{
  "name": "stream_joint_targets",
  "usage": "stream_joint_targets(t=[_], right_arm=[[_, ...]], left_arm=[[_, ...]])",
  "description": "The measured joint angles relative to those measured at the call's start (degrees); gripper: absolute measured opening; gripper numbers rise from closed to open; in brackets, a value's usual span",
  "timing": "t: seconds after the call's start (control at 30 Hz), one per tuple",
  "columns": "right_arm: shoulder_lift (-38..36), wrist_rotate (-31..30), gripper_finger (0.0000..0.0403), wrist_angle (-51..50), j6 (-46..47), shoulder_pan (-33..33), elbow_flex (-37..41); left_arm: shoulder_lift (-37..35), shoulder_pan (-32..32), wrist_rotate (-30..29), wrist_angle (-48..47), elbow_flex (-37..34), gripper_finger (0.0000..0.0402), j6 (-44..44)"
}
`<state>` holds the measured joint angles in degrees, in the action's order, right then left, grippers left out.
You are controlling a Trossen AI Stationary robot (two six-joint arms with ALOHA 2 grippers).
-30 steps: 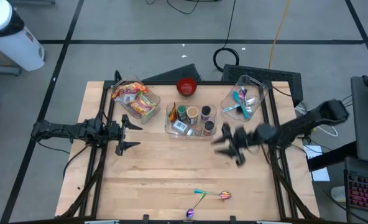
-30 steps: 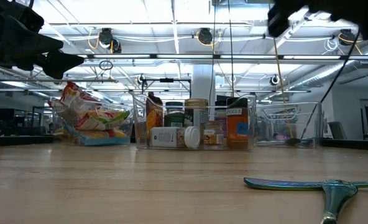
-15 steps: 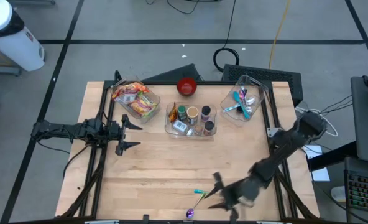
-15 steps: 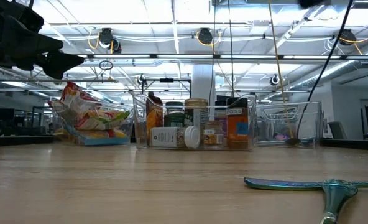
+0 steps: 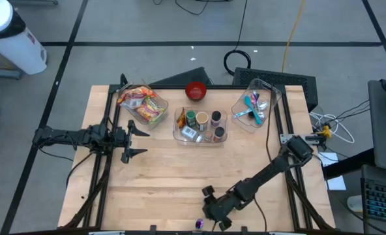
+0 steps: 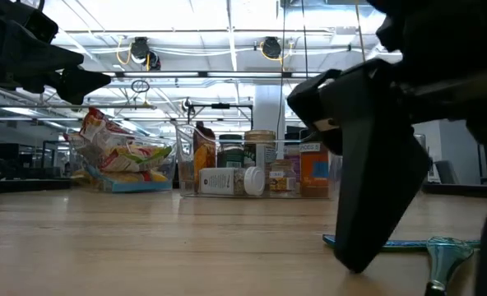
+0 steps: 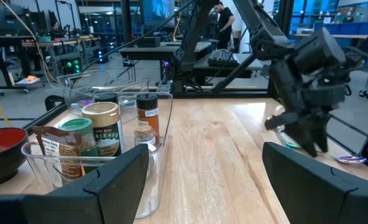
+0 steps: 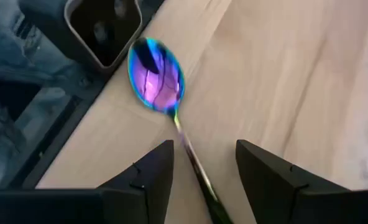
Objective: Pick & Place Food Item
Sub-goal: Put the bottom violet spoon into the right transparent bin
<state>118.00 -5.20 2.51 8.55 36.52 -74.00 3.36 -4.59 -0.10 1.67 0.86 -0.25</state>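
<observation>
Near the table's front edge, we see the right arm stretched low across the wood, its right gripper (image 5: 214, 210) pointing down at an iridescent spoon (image 8: 156, 78). Its fingers (image 8: 140, 177) stand spread, either side of the spoon's handle without touching it; the bowl lies just beyond the tips. At the table's left side, the left gripper (image 5: 133, 139) hovers, fingers wide apart, holding nothing.
</observation>
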Motion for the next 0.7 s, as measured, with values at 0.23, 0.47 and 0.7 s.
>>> stream_joint_targets(t=[0.23, 0.47, 0.7], right_arm=[[1.81, 1.74, 0.0162, 0.26, 0.88, -0.26, -0.2], [1.89, 0.84, 0.0108, -0.37, 0.83, -1.37, -0.17], [1.98, 0.84, 0.0025, -1.82, -1.9, -1.97, -0.09]], left_arm=[[0.0, 0.02, 0.0, 0.01, 0.0, 0.0324, 0.0], [0.0, 0.01, 0.0, 0.01, 0.0, 0.0324, 0.0], [0.0, 0.0, 0.0, 0.01, 0.0, 0.0324, 0.0]])
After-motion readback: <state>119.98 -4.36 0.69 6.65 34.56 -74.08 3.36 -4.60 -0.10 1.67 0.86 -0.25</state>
